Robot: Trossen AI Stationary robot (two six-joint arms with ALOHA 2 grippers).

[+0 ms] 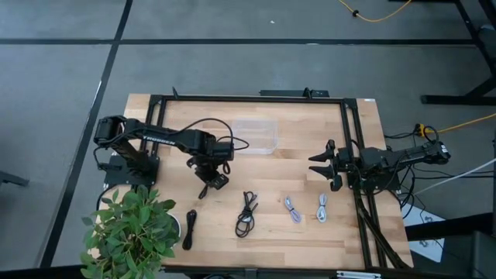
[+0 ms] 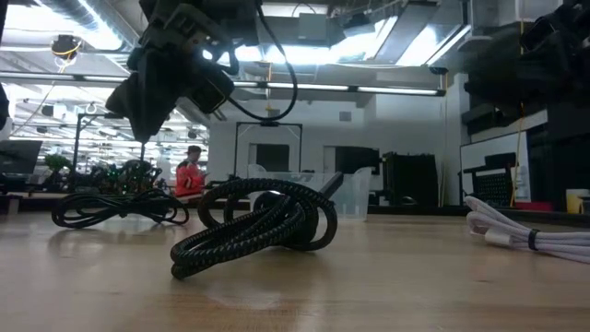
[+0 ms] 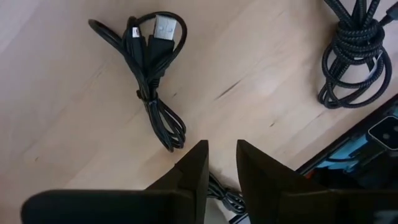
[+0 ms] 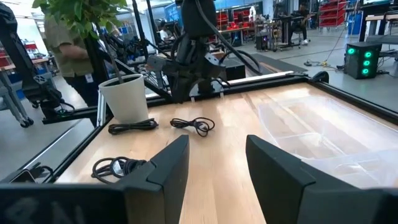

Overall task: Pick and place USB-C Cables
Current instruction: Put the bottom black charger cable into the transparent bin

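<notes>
Five small cable bundles lie on the wooden table. Along the near side are a thin black one (image 1: 190, 229), a braided black one (image 1: 246, 215) and two light grey ones (image 1: 292, 208) (image 1: 322, 207). A third black cable (image 4: 193, 124) lies flat under my left gripper (image 3: 222, 149). That gripper hovers above it, slanting down toward the near edge, with only a narrow gap between its fingers. My right gripper (image 4: 214, 155) waits open above the table's right side (image 1: 318, 164), touching nothing. My left gripper shows a short stretch of black cable (image 3: 219, 190) low in the gap between its fingers. The fingers do not touch it. That cable lies on the table.
A clear plastic container (image 1: 252, 134) stands at the table's far middle. A potted plant (image 1: 128, 232) sits at the near left corner, beside the thin black cable. A black frame (image 1: 350, 139) runs round the table. People (image 4: 68, 43) stand in the room beyond.
</notes>
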